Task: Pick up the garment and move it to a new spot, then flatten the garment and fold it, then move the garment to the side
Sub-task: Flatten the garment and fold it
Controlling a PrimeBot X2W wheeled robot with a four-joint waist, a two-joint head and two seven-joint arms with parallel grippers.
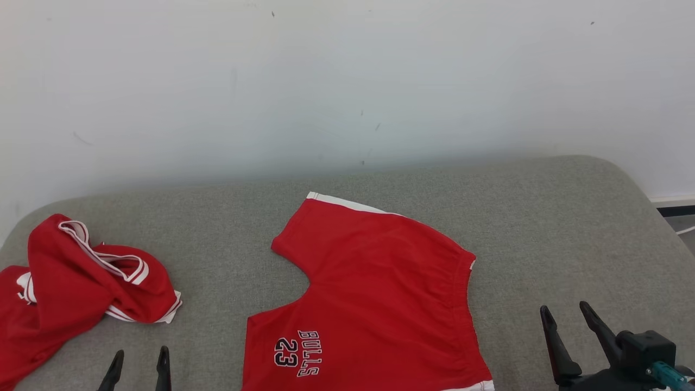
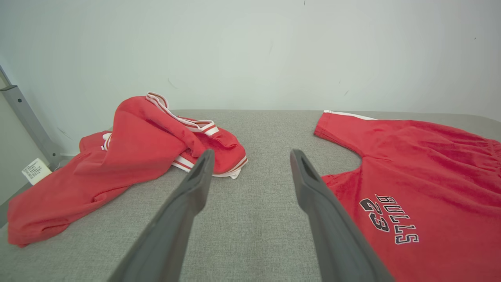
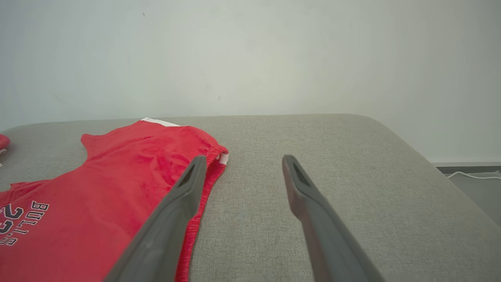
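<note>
A red garment [image 1: 380, 282], a pair of shorts printed "BULLS 23" with white trim, lies spread flat in the middle of the grey padded surface [image 1: 543, 228]. It also shows in the left wrist view [image 2: 422, 164] and the right wrist view [image 3: 117, 184]. A second red garment [image 1: 81, 277], crumpled with white-striped edging, sits at the left end [image 2: 145, 145]. My left gripper [image 1: 141, 352] stands open between the two garments [image 2: 252, 153], holding nothing. My right gripper [image 1: 564, 307] is open and empty just right of the shorts' waistband [image 3: 244, 157].
A pale wall [image 1: 347, 81] rises directly behind the surface. The surface's rounded right end drops to a floor with a white cable [image 1: 685, 229]. A grey metal bar [image 2: 23, 113] and a white label [image 2: 35, 171] sit past the left end.
</note>
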